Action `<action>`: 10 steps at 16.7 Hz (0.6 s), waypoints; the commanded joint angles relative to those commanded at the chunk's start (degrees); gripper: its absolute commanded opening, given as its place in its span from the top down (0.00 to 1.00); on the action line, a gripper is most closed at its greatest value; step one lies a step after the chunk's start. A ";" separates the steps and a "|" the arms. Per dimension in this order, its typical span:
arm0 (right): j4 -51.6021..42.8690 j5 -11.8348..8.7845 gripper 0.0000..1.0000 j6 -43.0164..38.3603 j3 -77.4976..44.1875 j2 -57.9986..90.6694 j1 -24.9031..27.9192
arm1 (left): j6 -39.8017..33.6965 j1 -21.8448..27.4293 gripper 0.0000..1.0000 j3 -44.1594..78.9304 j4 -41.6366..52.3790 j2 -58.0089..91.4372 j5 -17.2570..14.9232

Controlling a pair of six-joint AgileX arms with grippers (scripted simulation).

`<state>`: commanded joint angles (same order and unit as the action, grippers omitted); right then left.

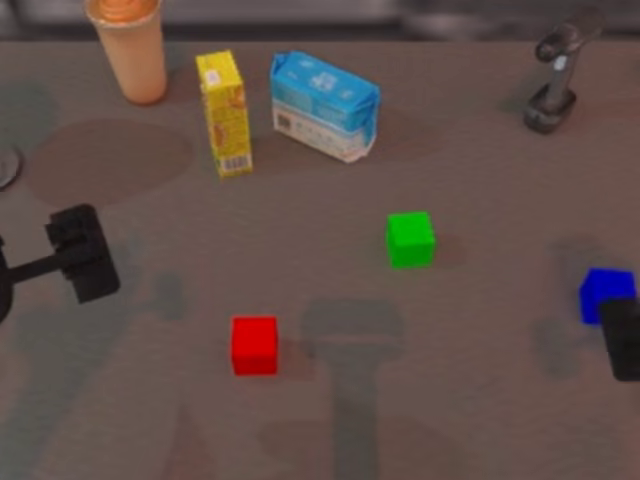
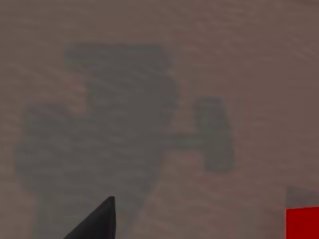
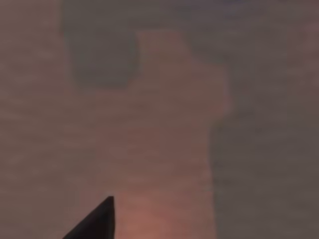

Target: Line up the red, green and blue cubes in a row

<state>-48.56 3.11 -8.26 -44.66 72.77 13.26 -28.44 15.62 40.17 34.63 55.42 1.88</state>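
Note:
The red cube (image 1: 254, 345) sits on the table front of centre, and its corner shows in the left wrist view as the red cube (image 2: 302, 222). Right of centre lies the green cube (image 1: 410, 238). The blue cube (image 1: 605, 293) is at the far right edge. My left gripper (image 1: 85, 255) hovers open at the left, well apart from the red cube; one dark fingertip (image 2: 102, 221) shows. My right gripper (image 1: 622, 338) hangs open just in front of the blue cube, overlapping its near corner. Its wrist view shows one fingertip (image 3: 102, 221) over bare table.
Along the back stand an orange cup (image 1: 130, 45), a tall yellow carton (image 1: 225, 112) and a wide light-blue carton (image 1: 323, 103). A dark hand-tool-like object (image 1: 555, 80) stands at the back right. A grey round item (image 1: 5, 165) peeks in at the left edge.

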 joint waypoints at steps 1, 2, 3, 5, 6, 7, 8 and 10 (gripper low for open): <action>-3.79 0.16 0.00 -0.87 -4.14 6.14 1.14 | 1.36 -1.51 0.00 -3.33 -2.27 -4.34 -0.03; -7.47 0.28 0.00 -1.76 -8.40 12.20 2.29 | 2.91 -3.09 0.00 -6.92 -4.73 -9.01 -0.06; -11.00 0.35 0.00 -2.68 -12.81 18.14 3.44 | 4.41 -4.48 0.00 -10.12 -6.96 -13.19 -0.11; -17.29 0.31 0.00 -4.56 -22.28 29.23 5.71 | 7.71 -7.11 0.00 -16.39 -11.45 -21.31 -0.23; -20.09 0.22 0.00 -5.51 -27.25 34.41 6.82 | 9.33 -8.27 0.00 -19.19 -13.53 -24.90 -0.30; -22.56 0.08 0.00 -6.46 -32.42 39.24 7.91 | 11.14 -9.42 0.00 -22.00 -15.74 -28.50 -0.40; -24.70 -0.11 0.00 -7.41 -37.71 43.69 8.95 | 12.80 -10.40 0.00 -24.39 -17.72 -31.57 -0.50; -28.17 -0.55 0.00 -9.26 -48.41 51.61 10.90 | 16.26 -12.25 0.00 -28.93 -21.71 -37.48 -0.74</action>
<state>-76.73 2.56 -17.51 -93.07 124.38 24.16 -12.18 3.36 11.24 12.92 17.94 1.15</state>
